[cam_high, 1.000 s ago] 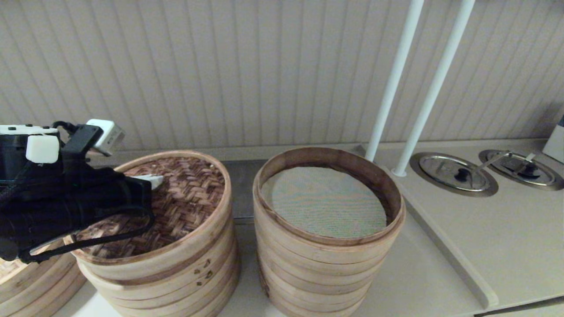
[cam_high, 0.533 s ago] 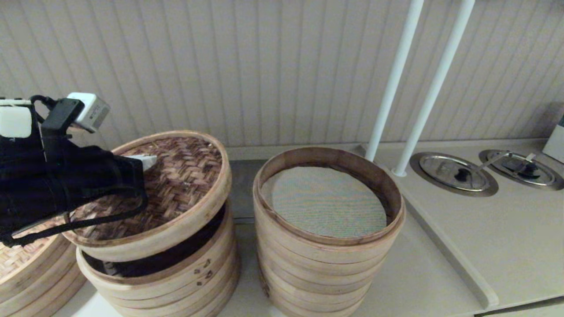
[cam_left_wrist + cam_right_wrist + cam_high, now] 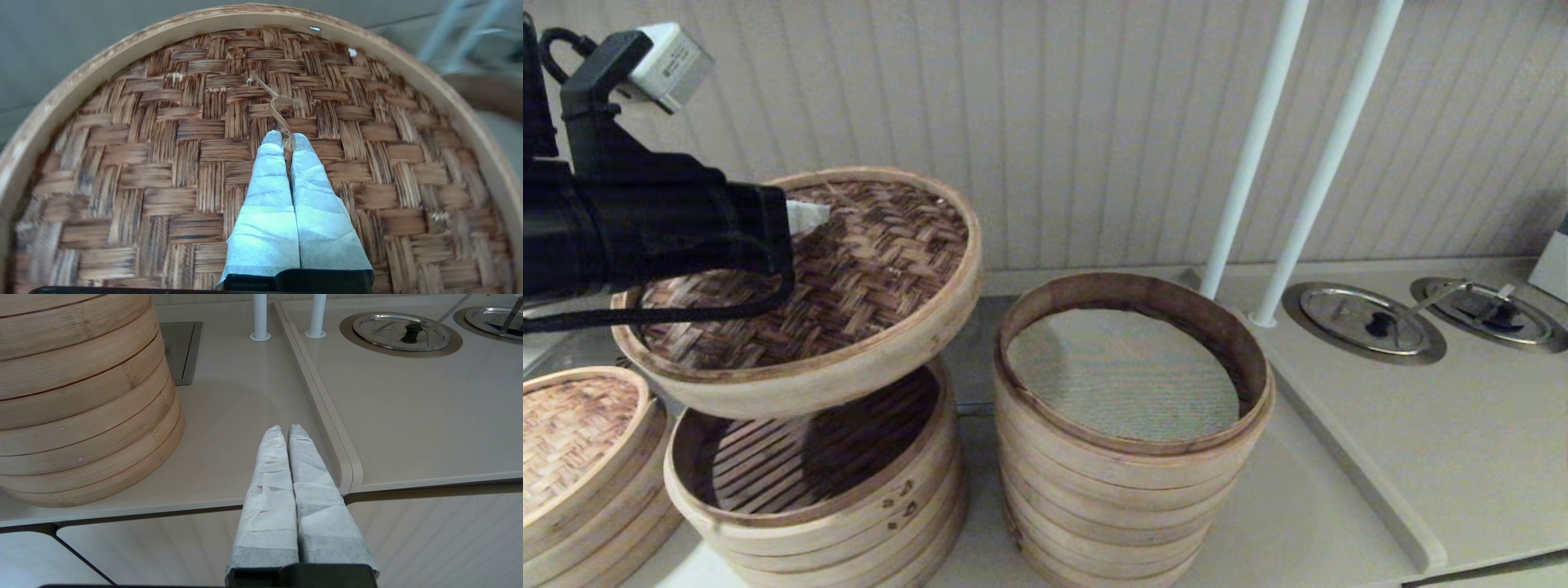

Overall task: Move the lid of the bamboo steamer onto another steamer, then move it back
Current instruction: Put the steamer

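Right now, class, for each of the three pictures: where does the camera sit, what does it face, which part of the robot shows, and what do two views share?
Head view: on the robot's head, facing forward and down at the counter; shows the left gripper holding the lid tilted above the short steamer.
Left wrist view: behind the left fingers, facing the lid's woven top.
Right wrist view: behind the right gripper, low at the counter edge, facing the counter and its raised ledge, with the tall steamer at the left.
Shared: head and right wrist both show the tall steamer and white poles.

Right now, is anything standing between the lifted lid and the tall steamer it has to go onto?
Nothing visible. The left gripper holds the bamboo steamer lid by its loop, tilted, above the slatted steamer. The mesh-lined steamer beside it has an open top.
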Available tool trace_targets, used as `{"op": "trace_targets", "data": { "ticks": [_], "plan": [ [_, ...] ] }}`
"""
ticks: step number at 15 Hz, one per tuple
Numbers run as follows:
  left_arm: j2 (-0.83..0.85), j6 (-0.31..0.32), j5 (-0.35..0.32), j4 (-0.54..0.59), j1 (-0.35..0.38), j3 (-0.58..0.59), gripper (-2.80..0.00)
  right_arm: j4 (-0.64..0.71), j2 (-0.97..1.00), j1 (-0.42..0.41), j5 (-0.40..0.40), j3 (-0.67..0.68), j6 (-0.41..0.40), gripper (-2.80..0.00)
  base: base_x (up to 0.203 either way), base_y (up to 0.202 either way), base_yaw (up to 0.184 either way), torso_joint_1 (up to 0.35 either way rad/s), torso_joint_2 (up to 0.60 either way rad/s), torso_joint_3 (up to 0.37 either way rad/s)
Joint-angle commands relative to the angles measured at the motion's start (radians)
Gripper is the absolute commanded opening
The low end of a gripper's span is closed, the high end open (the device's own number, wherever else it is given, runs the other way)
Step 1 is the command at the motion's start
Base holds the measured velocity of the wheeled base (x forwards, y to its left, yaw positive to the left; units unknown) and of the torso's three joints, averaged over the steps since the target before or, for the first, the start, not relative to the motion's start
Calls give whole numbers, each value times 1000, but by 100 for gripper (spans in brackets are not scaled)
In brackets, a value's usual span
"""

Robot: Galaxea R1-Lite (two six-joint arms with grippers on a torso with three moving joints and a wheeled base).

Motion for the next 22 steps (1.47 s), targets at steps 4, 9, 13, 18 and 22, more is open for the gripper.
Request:
{"op": "trace_targets", "data": {
  "ticks": [4,9,13,18,22],
  "plan": [
    [136,-16,44,101,-206,-226,-280,0,0,0,0,3,0,-280,0,0,0,0,0,0],
    [317,-17,147,100,-345,-396,-280,0,0,0,1,3,0,-280,0,0,0,0,0,0],
    [444,-15,184,101,-373,-533,-280,0,0,0,0,3,0,-280,0,0,0,0,0,0],
    [523,-14,213,133,-417,-607,-280,0,0,0,0,3,0,-280,0,0,0,0,0,0],
    [555,-16,213,124,-454,-607,-280,0,0,0,0,3,0,-280,0,0,0,0,0,0]
  ]
}}
